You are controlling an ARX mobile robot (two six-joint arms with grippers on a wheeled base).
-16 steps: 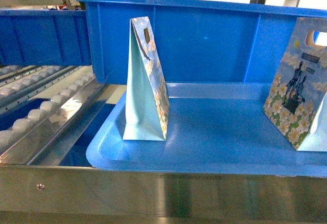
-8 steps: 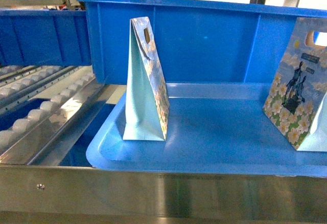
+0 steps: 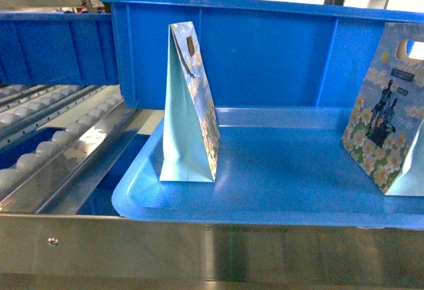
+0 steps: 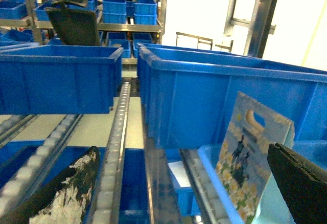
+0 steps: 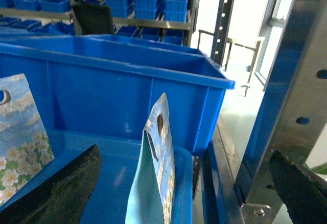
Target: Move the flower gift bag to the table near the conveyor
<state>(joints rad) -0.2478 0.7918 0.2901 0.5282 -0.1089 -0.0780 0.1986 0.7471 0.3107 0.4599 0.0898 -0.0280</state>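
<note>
Two flower gift bags stand upright in a blue tray [image 3: 278,204]: one bag [image 3: 189,108] at left, a second bag [image 3: 387,114] at the right edge. Both grippers' jaws are spread wide, left gripper [image 4: 179,188] and right gripper [image 5: 179,193], touching neither bag.

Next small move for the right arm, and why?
Probably ease the right hand forward toward the gift bag that stands edge-on between its fingers. The hand is wide open and empty, and the bag sits upright on the blue tray, not yet gripped.
</note>
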